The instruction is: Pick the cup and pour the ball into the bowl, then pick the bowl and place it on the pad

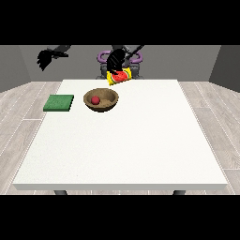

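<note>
Hand at the view's right (pixel 114 61) grips tilted yellow cup (pixel 120 77) at bowl's (pixel 101 100) one o'clock; red ball (pixel 95 100) lies inside; other hand's (pixel 45 58) fingers indeterminate.

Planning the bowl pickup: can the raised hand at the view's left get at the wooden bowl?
Probably yes: the hand at the view's left holds nothing, and nothing stands between it and the wooden bowl.

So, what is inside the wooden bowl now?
A red ball lies inside the bowl, toward its left side. The bowl's near wall hides the lowest part of the inside. The tipped yellow cup is held behind the bowl.
</note>
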